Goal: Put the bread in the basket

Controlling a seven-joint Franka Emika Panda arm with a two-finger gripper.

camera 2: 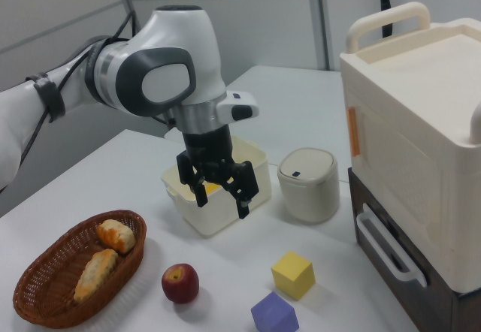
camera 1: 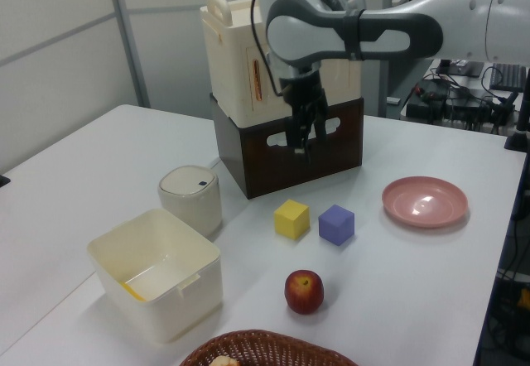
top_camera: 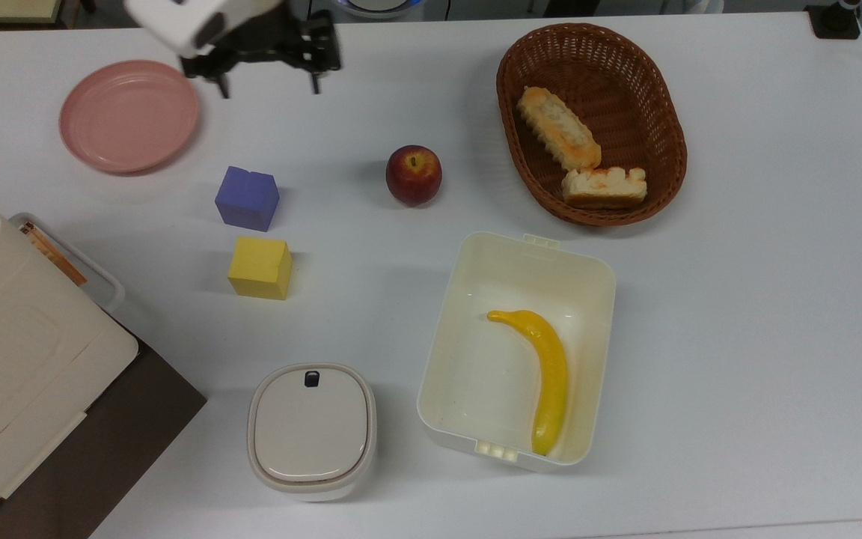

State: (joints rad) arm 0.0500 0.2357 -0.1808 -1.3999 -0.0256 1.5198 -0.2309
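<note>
The bread (top_camera: 603,187), a short golden-topped loaf with pale sides, lies in the dark-brown wicker basket (top_camera: 655,105) at the top view's upper right. It rests against the end of a longer bread stick (top_camera: 558,127). In the right view the bread (camera 2: 116,234) sits at the far end of the basket (camera 2: 37,287). My gripper (top_camera: 269,84) hangs open and empty above the table, far to the left of the basket in the top view, beside the pink plate. In the right view my gripper (camera 2: 222,198) hovers with both fingers spread in front of the cream tub.
A red apple (top_camera: 414,174) sits left of the basket. The cream tub (top_camera: 476,247) holds a yellow banana (top_camera: 543,374). A purple cube (top_camera: 247,198), a yellow cube (top_camera: 260,267), a pink plate (top_camera: 129,114), a lidded container (top_camera: 311,430) and a cream cabinet (top_camera: 12,359) occupy the top view's left half.
</note>
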